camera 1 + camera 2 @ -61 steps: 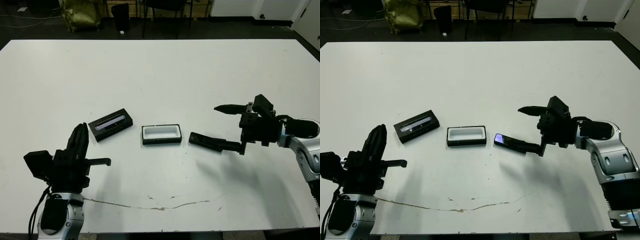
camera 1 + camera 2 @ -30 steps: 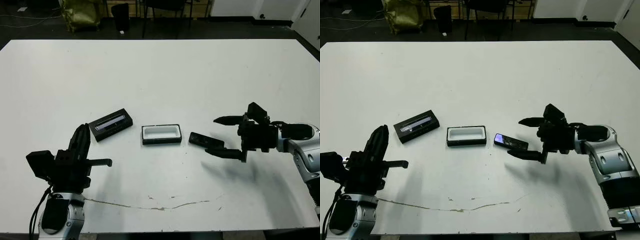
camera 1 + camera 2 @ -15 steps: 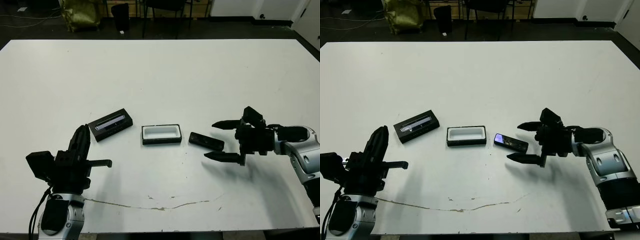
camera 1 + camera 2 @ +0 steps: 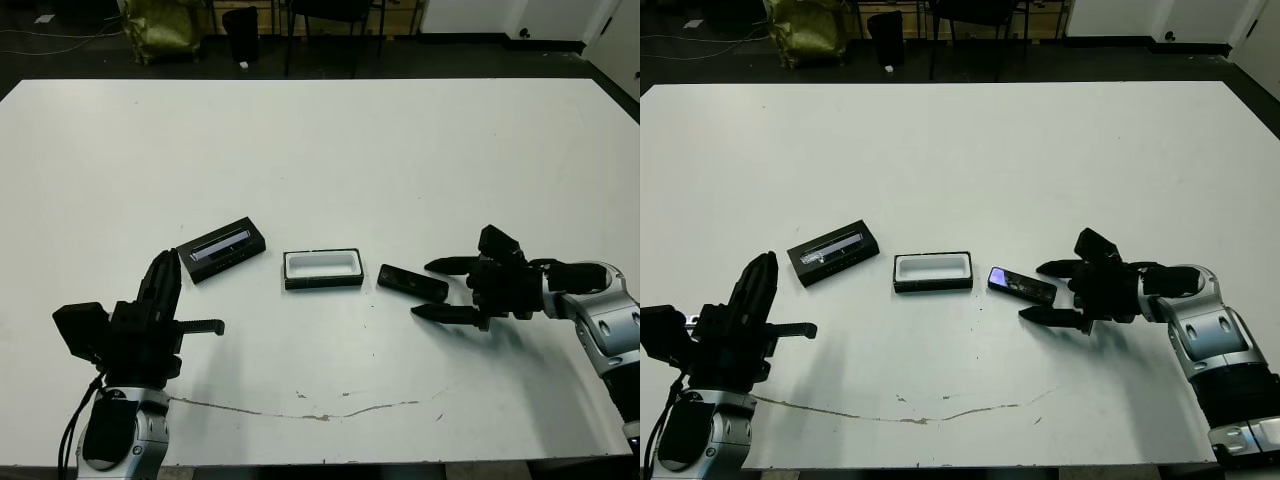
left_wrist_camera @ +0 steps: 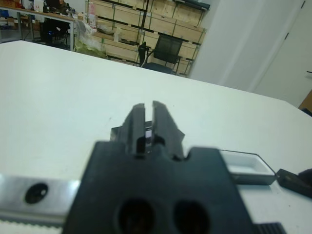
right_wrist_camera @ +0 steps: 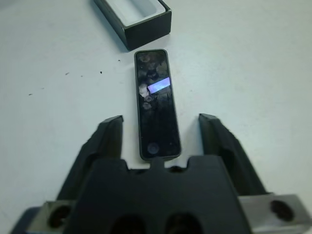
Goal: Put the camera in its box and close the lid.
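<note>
My right tool (image 6: 161, 129): fingers spread wide, straddling camera (image 6: 156, 103) on counter (image 4: 330, 150); my left tool (image 5: 148, 117): clenched, empty; box (image 4: 322, 268): uncovered, lid (image 4: 221, 248) beside it

The white table (image 4: 320, 150) carries three small things in a loose row toward its near half. On the robot's left lies the lid (image 4: 221, 248), black with a glossy strip along its top, turned at a slant. Just beside it, apart, sits the box (image 4: 321, 268), open, its white inside showing. Near the box's other end lies the camera (image 4: 412, 284), flat on the surface (a pale bluish patch shows on it). A thin dark crack (image 4: 330, 412) runs along the table's near edge.
</note>
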Robot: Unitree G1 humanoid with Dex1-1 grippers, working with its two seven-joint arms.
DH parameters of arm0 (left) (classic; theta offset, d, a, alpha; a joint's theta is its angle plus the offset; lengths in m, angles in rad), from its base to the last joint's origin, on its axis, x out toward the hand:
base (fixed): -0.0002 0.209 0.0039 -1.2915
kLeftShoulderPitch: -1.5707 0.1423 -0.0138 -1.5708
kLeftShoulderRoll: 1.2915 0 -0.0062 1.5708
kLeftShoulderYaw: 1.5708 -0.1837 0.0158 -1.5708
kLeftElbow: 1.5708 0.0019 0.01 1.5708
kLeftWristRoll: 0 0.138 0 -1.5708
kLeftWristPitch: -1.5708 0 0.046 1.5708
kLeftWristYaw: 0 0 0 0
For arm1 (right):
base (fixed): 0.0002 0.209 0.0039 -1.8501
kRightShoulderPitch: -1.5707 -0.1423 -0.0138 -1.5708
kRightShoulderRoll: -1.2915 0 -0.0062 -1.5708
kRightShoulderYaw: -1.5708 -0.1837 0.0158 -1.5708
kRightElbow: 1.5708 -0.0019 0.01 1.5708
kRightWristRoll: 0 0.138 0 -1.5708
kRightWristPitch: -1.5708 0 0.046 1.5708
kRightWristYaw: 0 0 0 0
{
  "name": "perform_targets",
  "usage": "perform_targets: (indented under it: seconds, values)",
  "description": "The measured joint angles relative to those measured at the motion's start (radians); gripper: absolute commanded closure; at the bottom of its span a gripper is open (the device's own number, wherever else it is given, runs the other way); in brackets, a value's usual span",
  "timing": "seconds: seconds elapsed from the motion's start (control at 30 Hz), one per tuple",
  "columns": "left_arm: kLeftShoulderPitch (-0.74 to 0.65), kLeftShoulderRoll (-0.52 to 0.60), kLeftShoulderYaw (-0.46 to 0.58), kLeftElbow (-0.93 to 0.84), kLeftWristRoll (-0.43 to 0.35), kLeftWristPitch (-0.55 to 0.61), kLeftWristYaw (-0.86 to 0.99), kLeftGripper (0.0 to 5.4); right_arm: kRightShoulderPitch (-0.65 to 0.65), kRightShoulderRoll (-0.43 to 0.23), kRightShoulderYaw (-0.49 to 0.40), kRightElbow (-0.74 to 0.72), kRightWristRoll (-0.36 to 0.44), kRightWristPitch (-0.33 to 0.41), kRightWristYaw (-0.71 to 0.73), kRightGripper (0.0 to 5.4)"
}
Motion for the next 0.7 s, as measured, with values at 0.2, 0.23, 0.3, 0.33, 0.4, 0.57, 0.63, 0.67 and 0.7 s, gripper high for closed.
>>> perform_targets:
  seconds: [0.2, 0.23, 0.3, 0.33, 0.4, 0.57, 0.63, 0.67, 0.7]
  values:
    - [0.000, 0.000, 0.000, 0.000, 0.000, 0.000, 0.000, 5.40, 0.014, 0.008, 0.000, 0.004, -0.013, -0.058, -0.047, 3.98]
    - [0.000, 0.000, 0.000, 0.000, 0.000, 0.000, 0.000, 5.40, 0.015, 0.011, 0.000, 0.011, -0.013, -0.070, -0.051, 4.20]
    - [0.000, 0.000, -0.002, -0.001, 0.002, 0.000, 0.003, 5.40, 0.013, 0.017, -0.005, 0.021, -0.012, -0.086, -0.052, 4.60]
    - [0.000, -0.001, -0.004, -0.002, 0.003, 0.001, 0.006, 5.40, 0.011, 0.019, -0.006, 0.025, -0.010, -0.087, -0.051, 4.75]
    - [0.000, -0.001, -0.006, -0.002, 0.003, 0.001, 0.009, 5.40, 0.008, 0.019, -0.007, 0.026, -0.010, -0.087, -0.050, 4.89]
    - [-0.002, -0.001, -0.008, -0.002, 0.004, 0.001, 0.010, 5.40, 0.005, 0.017, -0.004, 0.019, -0.014, -0.085, -0.041, 4.92]
    - [-0.002, -0.002, -0.011, -0.002, 0.007, 0.001, 0.013, 5.40, 0.002, 0.011, -0.001, 0.008, -0.022, -0.076, -0.041, 4.93]
    - [-0.002, -0.002, -0.013, -0.002, 0.008, 0.001, 0.015, 5.40, -0.001, 0.006, 0.001, 0.004, -0.025, -0.067, -0.039, 4.93]
    - [-0.002, -0.002, -0.014, -0.002, 0.009, 0.001, 0.017, 5.40, -0.006, 0.000, 0.002, 0.002, -0.028, -0.056, -0.034, 4.93]
